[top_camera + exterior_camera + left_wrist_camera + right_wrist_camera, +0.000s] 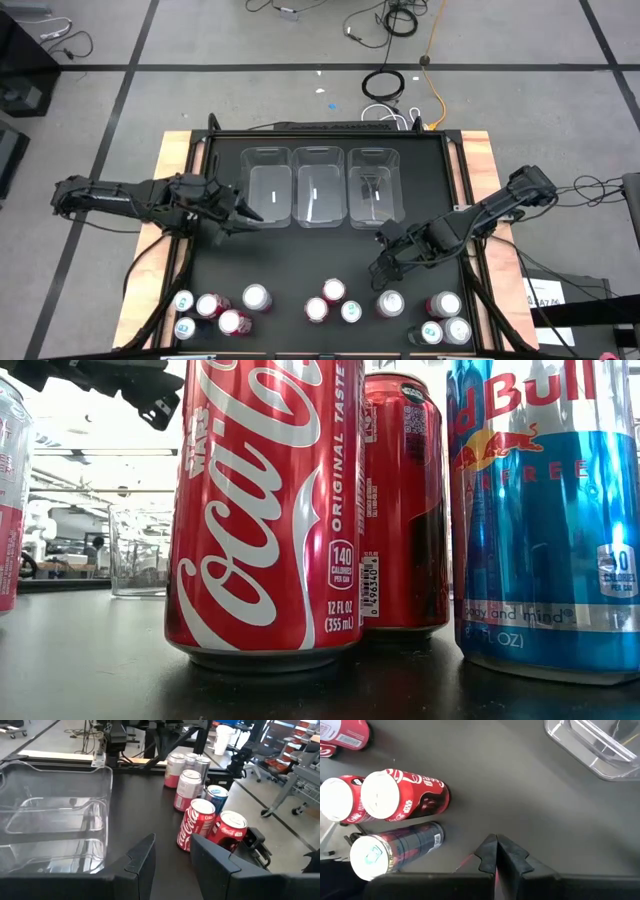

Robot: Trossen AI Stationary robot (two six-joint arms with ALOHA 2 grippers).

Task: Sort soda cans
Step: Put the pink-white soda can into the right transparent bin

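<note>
Right gripper (pixel 384 266), fingers pressed together and empty, hovers just at eleven o'clock of the soda cans (pixel 330 302), all unsorted at the table's six o'clock edge. Next it must open over one. Farther off, left gripper (pixel 243 219), slightly parted and empty, waits beside the three bins (pixel 319 158), all empty.

1. You see a grey floor (pixel 200 40) crossed by dark tape lines.
2. Loose cables (pixel 395 20) lie beyond the black surface (pixel 300 260).
3. Wheeled chair bases (pixel 285 805) stand at the room's side.
</note>
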